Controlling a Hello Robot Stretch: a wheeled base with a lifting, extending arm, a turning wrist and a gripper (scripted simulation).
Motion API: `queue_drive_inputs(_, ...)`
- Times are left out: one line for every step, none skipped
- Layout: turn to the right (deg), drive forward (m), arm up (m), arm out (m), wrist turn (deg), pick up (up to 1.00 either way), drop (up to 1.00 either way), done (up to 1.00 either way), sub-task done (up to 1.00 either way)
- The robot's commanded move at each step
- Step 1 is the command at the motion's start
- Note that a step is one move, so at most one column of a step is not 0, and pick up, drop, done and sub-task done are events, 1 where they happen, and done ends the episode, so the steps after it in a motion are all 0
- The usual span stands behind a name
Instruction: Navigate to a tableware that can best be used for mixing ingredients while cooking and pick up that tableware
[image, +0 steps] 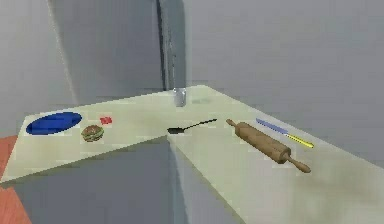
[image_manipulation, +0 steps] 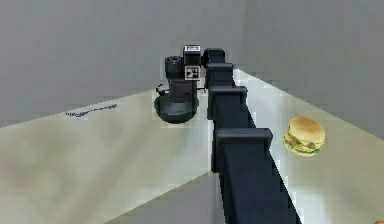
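Observation:
In the arm side view my dark arm (image_manipulation: 240, 150) reaches out over a pale tabletop (image_manipulation: 90, 165). At its far end sits the gripper (image_manipulation: 176, 98), next to the white marker squares (image_manipulation: 193, 52). A dark, round, bowl-like thing (image_manipulation: 165, 114) is part of the gripper. I cannot tell whether the gripper holds anything. In the forward view a blue, shallow round dish (image: 53, 124) lies at the left end of a pale table (image: 140, 152).
A burger (image_manipulation: 305, 137) lies right of the arm and a thin blue thing (image_manipulation: 88, 111) far left. The forward view's table also carries a rolling pin (image: 267, 145), a dark spoon (image: 190, 127), a yellow and blue stick (image: 284, 132), a clear glass (image: 180, 97), a small round thing (image: 93, 133) and a red bit (image: 106, 119).

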Motion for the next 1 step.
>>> queue_drive_inputs(0.0,0.00,-0.08,0.00,0.0,0.00,0.00,0.00,0.00)
